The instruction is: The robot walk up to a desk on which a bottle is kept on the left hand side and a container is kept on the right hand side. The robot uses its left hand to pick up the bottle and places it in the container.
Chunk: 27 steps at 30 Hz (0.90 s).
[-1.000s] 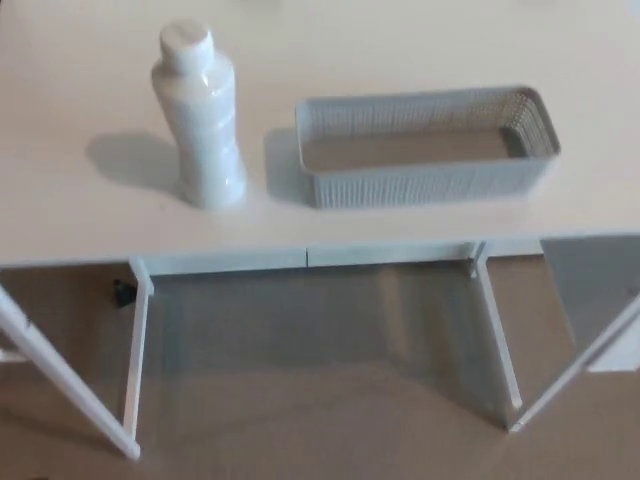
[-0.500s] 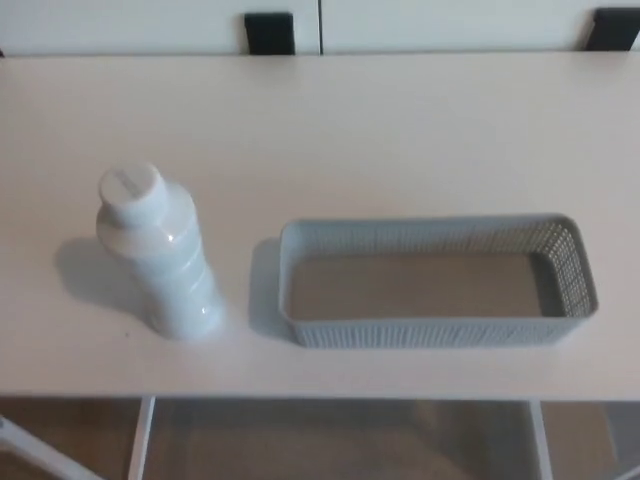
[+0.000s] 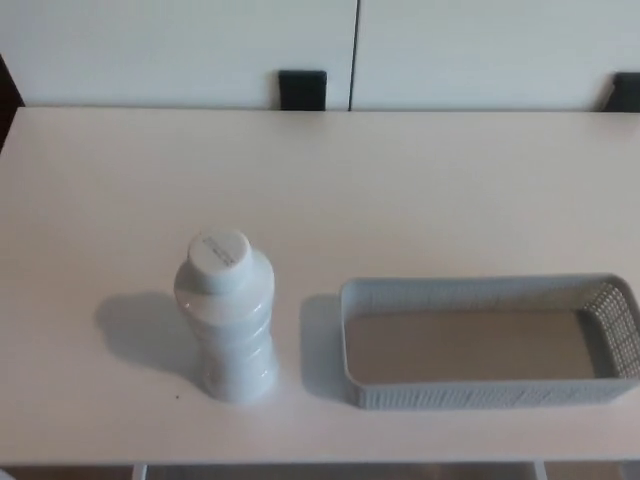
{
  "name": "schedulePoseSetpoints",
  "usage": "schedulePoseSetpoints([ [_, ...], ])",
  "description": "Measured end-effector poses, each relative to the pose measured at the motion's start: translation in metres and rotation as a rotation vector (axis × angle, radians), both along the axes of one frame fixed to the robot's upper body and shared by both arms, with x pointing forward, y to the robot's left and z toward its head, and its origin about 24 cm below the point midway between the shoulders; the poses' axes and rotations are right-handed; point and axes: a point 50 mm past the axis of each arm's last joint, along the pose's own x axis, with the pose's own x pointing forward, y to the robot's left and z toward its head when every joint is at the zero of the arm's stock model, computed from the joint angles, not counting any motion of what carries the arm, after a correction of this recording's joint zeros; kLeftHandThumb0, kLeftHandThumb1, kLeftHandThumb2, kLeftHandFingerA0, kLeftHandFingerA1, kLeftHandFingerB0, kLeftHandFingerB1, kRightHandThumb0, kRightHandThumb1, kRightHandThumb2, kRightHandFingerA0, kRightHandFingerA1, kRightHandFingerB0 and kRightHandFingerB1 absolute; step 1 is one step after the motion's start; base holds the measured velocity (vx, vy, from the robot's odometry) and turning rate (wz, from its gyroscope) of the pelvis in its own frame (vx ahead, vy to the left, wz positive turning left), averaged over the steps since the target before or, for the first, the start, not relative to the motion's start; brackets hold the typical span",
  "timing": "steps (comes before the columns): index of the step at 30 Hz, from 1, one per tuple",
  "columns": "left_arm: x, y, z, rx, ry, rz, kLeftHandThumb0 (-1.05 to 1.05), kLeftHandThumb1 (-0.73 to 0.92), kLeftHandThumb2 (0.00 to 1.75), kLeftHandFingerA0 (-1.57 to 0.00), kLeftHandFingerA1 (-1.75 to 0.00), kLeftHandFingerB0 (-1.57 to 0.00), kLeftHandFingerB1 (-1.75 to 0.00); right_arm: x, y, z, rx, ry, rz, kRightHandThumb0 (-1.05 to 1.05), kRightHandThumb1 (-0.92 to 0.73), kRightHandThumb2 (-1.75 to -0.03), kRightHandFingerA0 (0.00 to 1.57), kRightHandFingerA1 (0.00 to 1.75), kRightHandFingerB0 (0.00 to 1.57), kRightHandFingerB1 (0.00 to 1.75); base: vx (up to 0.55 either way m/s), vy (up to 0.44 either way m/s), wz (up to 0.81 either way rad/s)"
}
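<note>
Standing upright on the desk [image 3: 120, 200], the bottle [image 3: 227, 315] is sitting just left of the empty container [image 3: 490, 342]; neither hand is showing, so their state cannot be told.

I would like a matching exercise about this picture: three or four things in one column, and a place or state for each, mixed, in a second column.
Things:
1. bottle
2. container
3. desk
4. bottle cap

Places or states:
A. empty, on the desk's right side
B. white, carries both objects
C. standing upright, left of the container
D. closed, on top of the bottle

Pairs: 1-C, 2-A, 3-B, 4-D
</note>
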Motion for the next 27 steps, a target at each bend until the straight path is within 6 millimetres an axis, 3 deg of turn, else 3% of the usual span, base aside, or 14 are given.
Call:
schedulePoseSetpoints([
  [2, -0.009, 0.007, 0.005, 0.001, 0.011, 0.015, -0.3, 0.61, 0.57, -0.55, -0.51, -0.61, -0.51, -0.001, 0.0, 0.0, -0.001, 0.003, 0.003, -0.19, -0.33, -0.83, 0.35, 0.62, 0.21, 0.54, 0.07, -0.107, 0.04],
  [3, -0.013, 0.011, 0.007, 0.0, 0.017, 0.026, -0.34, 0.5, 0.84, -0.48, -0.61, -0.54, -0.62, -0.001, 0.0, -0.001, 0.0, 0.005, 0.004, -0.21, -0.31, -0.82, 0.37, 0.63, 0.21, 0.54, 0.07, -0.148, 0.01],
  [4, -0.02, 0.016, 0.01, 0.0, 0.025, 0.048, -0.21, 0.43, 0.89, -0.33, -0.63, -0.22, -0.56, -0.002, 0.0, -0.001, 0.0, 0.009, 0.005, -0.2, -0.33, -0.83, 0.35, 0.62, 0.19, 0.53, 0.07, -0.162, 0.08],
  [8, -0.052, 0.034, 0.014, -0.006, 0.046, 0.188, -0.23, 0.4, 0.86, -0.24, -0.59, -0.16, -0.53, 0.001, -0.003, 0.001, -0.015, 0.008, 0.012, -0.18, -0.34, -0.84, 0.33, 0.62, 0.17, 0.53, 0.0, -0.225, -0.07],
  [10, -0.066, 0.042, 0.017, 0.003, 0.039, 0.265, -0.24, 0.52, 0.55, -0.21, -0.54, -0.33, -0.43, 0.001, -0.003, 0.001, -0.017, 0.006, 0.014, -0.18, -0.31, -0.82, 0.35, 0.62, 0.2, 0.54, 0.03, -0.106, 0.01],
  [11, -0.071, 0.047, 0.019, 0.012, 0.03, 0.302, -0.26, 0.53, 0.56, -0.14, -0.52, -0.14, -0.37, 0.002, -0.003, 0.001, -0.016, 0.006, 0.014, -0.19, -0.32, -0.83, 0.32, 0.61, 0.19, 0.54, 0.0, 0.0, 0.0],
  [13, -0.081, 0.061, 0.028, 0.061, -0.017, 0.399, -0.23, 0.54, 0.56, -0.21, -0.56, -0.08, -0.33, 0.003, -0.003, 0.002, -0.017, 0.002, 0.014, -0.19, -0.32, -0.82, 0.32, 0.61, 0.19, 0.54, 0.0, 0.0, 0.0],
  [14, -0.083, 0.067, 0.033, 0.083, -0.042, 0.432, -0.31, 0.52, 0.58, 0.0, -0.35, -0.01, -0.2, 0.004, -0.003, 0.002, -0.017, -0.002, 0.015, -0.18, -0.33, -0.83, 0.31, 0.61, 0.19, 0.54, 0.0, 0.0, 0.0],
  [16, -0.08, 0.077, 0.043, 0.125, -0.105, 0.476, -0.35, 0.44, 0.71, -0.02, -0.5, -0.01, -0.2, 0.006, -0.004, 0.003, -0.019, -0.009, 0.017, -0.18, -0.33, -0.83, 0.32, 0.61, 0.18, 0.54, 0.01, 0.04, 0.0],
  [17, -0.074, 0.086, 0.054, 0.168, -0.173, 0.498, -0.36, 0.47, 0.66, -0.03, -0.28, -0.05, -0.22, 0.008, -0.004, 0.004, -0.02, -0.015, 0.017, -0.17, -0.33, -0.83, 0.32, 0.61, 0.18, 0.53, 0.02, 0.119, -0.04],
  [20, -0.054, 0.098, 0.076, 0.25, -0.32, 0.492, -0.34, 0.56, 0.58, 0.0, -0.34, -0.01, -0.22, 0.01, -0.004, 0.005, -0.019, -0.026, 0.017, -0.17, -0.34, -0.83, 0.33, 0.61, 0.16, 0.53, -0.03, 0.19, 0.08],
  [21, -0.05, 0.1, 0.081, 0.268, -0.346, 0.485, -0.39, 0.5, 0.72, -0.02, -0.32, -0.04, -0.19, 0.011, -0.003, 0.005, -0.017, -0.028, 0.018, -0.17, -0.34, -0.83, 0.33, 0.62, 0.16, 0.53, -0.02, 0.219, -0.11],
  [25, -0.04, 0.104, 0.094, 0.307, -0.411, 0.463, -0.35, 0.49, 0.71, -0.02, -0.3, -0.05, -0.17, 0.011, -0.001, 0.004, -0.011, -0.028, 0.018, -0.19, -0.32, -0.82, 0.35, 0.62, 0.2, 0.54, 0.02, 0.114, 0.05],
  [27, -0.017, 0.105, 0.122, 0.383, -0.557, 0.405, -0.31, 0.54, 0.6, -0.02, -0.33, -0.05, -0.23, 0.011, 0.001, 0.002, 0.0, -0.028, 0.019, -0.2, -0.32, -0.82, 0.33, 0.62, 0.19, 0.54, 0.11, -0.003, 0.1],
])
